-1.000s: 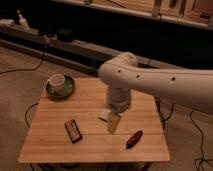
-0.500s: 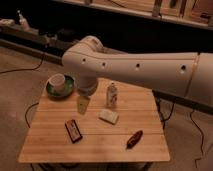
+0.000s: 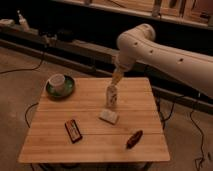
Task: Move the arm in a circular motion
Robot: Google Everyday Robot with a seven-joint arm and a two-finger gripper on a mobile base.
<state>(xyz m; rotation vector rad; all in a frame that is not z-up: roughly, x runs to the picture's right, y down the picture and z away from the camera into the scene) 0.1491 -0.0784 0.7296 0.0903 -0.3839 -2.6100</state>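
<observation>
The thick white arm (image 3: 165, 52) reaches in from the right edge, with small dark dots along its side. It bends at a rounded joint near the top and turns downward. Its small tan tip, the gripper (image 3: 117, 78), hangs over the back of the wooden table (image 3: 55, 112), just above a small white bottle (image 3: 112, 95). Whether the tip touches the bottle I cannot tell.
On the table stand a green plate (image 3: 68, 90) with a white cup (image 3: 57, 81) at the back left, a white packet (image 3: 109, 116) in the middle, a dark bar (image 3: 73, 131) at the front left and a reddish-brown item (image 3: 134, 139) at the front right. Cables lie on the floor; a dark bench runs behind.
The arm has swung from the left side near the cup across to the back right of the table, and its joint now sits higher and farther right.
</observation>
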